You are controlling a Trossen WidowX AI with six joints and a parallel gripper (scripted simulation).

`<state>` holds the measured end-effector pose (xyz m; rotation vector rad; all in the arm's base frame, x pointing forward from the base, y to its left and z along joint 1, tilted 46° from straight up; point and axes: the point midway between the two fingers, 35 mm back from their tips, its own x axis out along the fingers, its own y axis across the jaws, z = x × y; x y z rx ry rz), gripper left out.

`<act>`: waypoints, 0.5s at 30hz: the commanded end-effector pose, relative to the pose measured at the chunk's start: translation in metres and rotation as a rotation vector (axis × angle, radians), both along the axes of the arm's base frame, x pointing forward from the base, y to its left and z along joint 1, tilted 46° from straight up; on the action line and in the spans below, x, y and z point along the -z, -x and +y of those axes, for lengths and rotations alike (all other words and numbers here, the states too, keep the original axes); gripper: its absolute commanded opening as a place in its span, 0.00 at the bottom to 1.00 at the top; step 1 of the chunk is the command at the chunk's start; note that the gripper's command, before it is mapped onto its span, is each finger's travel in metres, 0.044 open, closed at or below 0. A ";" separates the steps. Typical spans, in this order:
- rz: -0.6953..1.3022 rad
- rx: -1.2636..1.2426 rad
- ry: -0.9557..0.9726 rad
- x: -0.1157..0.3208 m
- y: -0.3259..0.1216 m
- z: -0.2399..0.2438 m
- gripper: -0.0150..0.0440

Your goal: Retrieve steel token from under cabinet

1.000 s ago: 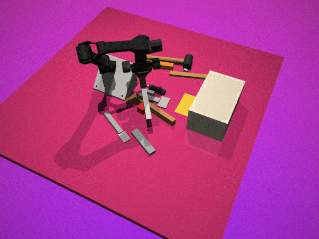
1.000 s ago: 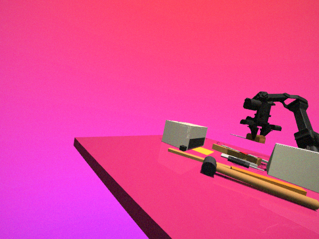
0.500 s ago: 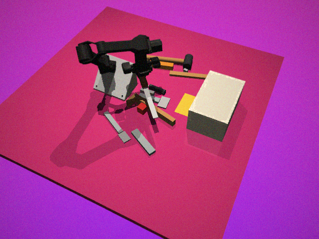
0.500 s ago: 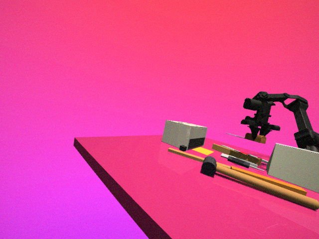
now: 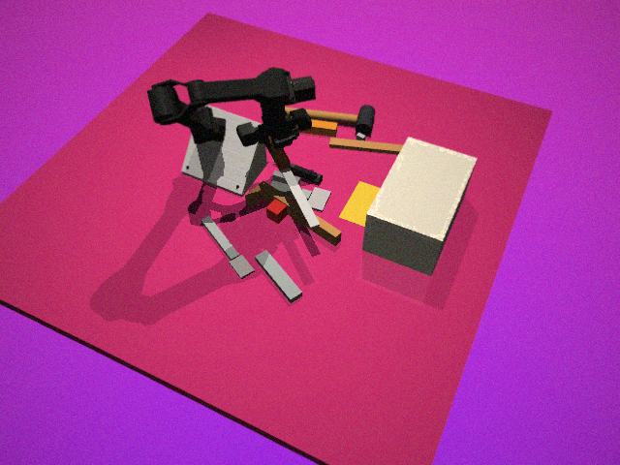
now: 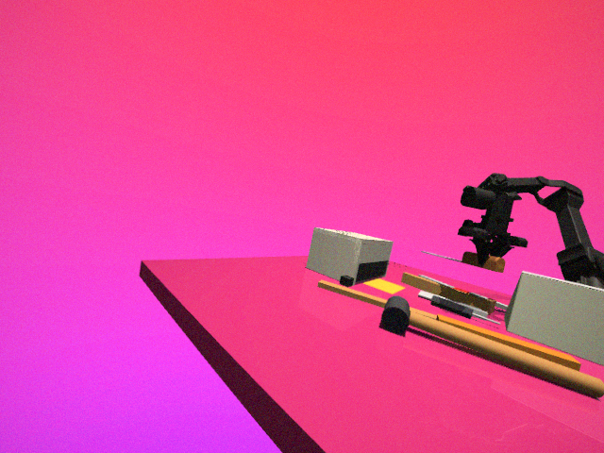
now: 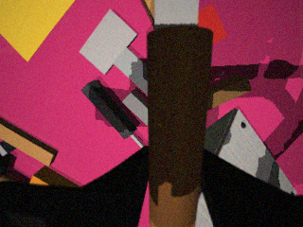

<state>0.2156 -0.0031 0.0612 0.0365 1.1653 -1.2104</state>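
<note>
My gripper [image 5: 274, 141] [image 6: 483, 260] [image 7: 172, 152] is shut on the brown handle [image 7: 180, 104] of a flat tool. The tool's pale grey blade [image 5: 301, 200] [image 6: 441, 256] [image 7: 176, 11] points away from the fingers, towards the cabinet side. The tool is held in the air above the clutter. The white cabinet [image 5: 425, 185] [image 6: 332, 254] stands on the table, with a dark opening [image 6: 373, 271] low on its front. The yellow marked area [image 5: 356, 202] [image 6: 385, 285] [image 7: 33, 21] lies in front of it. The steel token cannot be made out.
A red cube [image 5: 276, 208], a wooden bar [image 5: 328, 232], a black-handled tool [image 5: 306, 173] [image 7: 109, 109] and grey strips [image 5: 280, 277] lie below. A mallet [image 5: 364, 120] [image 6: 395, 314] and a thin wooden strip [image 5: 364, 145] lie beyond. A grey wedge box [image 5: 232, 150] [image 6: 556, 314] [image 7: 246, 142] stands near the arm.
</note>
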 end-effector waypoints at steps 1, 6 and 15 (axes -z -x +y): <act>0.024 -0.035 0.001 -0.001 0.000 0.001 0.25; 0.052 -0.063 -0.003 -0.001 0.000 0.001 0.25; 0.103 -0.114 -0.011 -0.001 0.000 0.001 0.25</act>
